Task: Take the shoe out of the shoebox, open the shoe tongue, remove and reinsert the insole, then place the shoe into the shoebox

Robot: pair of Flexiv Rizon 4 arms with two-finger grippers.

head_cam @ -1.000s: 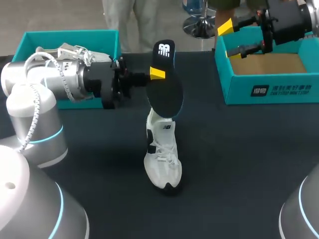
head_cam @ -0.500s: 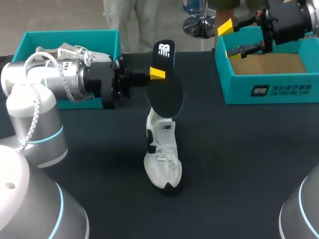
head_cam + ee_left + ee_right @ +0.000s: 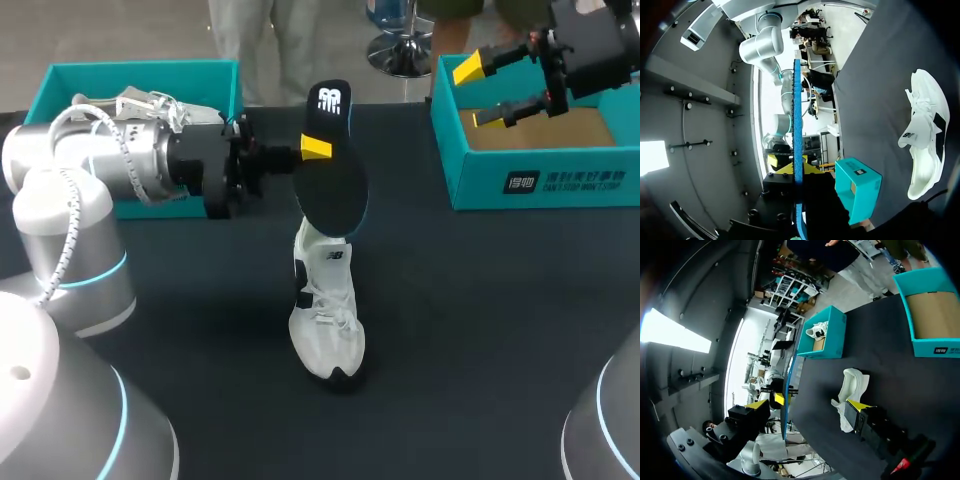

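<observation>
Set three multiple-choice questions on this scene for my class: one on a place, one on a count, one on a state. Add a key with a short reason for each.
1. Where is the white shoe?
A) on the table, outside the left shoebox and the right shoebox
B) inside a box
C) hanging from a gripper

2. How many teal shoeboxes stand on the table?
A) one
B) two
C) three

3. What state is the black insole in?
A) lying flat on the table
B) held level in the left gripper, above the shoe
C) tucked inside the shoe

Key: 1 A, the shoe lies on the dark tabletop in front of both boxes. 2 B, one box sits at each far side. 3 B, the left wrist view shows the insole edge-on with a yellow tip on either side.
</observation>
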